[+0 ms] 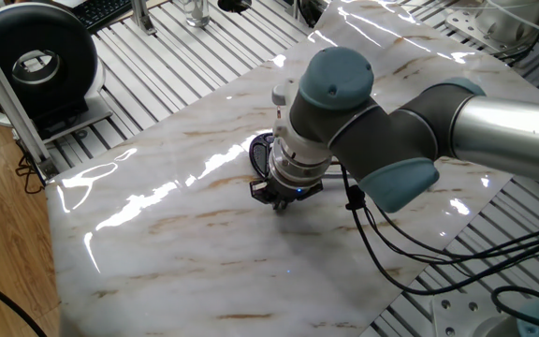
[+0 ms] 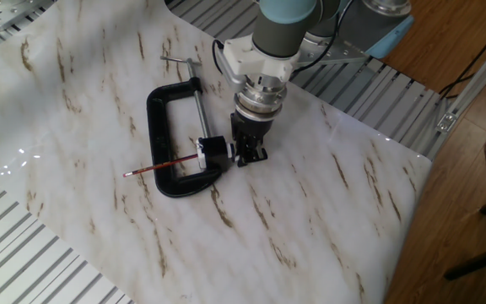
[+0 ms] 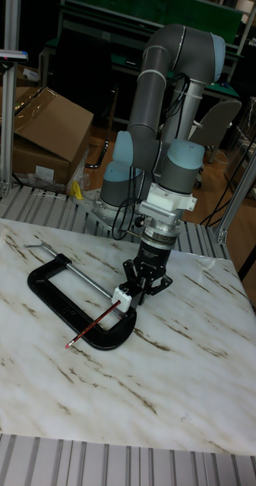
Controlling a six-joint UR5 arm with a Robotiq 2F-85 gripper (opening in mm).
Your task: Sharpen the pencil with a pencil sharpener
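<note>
The pencil (image 2: 160, 165), a thin dark-red stick, lies across the lower jaw of a black C-clamp (image 2: 153, 127) and points toward my gripper. On its near end sits the pencil sharpener (image 2: 214, 148), a small black block with a white tip (image 3: 125, 298). My gripper (image 2: 245, 156) points down at the marble top and is shut just beside the sharpener's far end, as the tall view also shows for the gripper (image 3: 140, 295). In one fixed view the arm hides the pencil and the sharpener, and only the gripper (image 1: 282, 198) and a bit of the clamp (image 1: 258, 148) show.
The clamp's silver screw rod (image 2: 197, 110) runs along the marble sheet (image 2: 310, 219) toward the sharpener. A black round device (image 1: 36, 65) stands off the sheet at the far left. Cables (image 1: 410, 253) hang from the arm. Cardboard boxes (image 3: 36, 125) sit behind the table.
</note>
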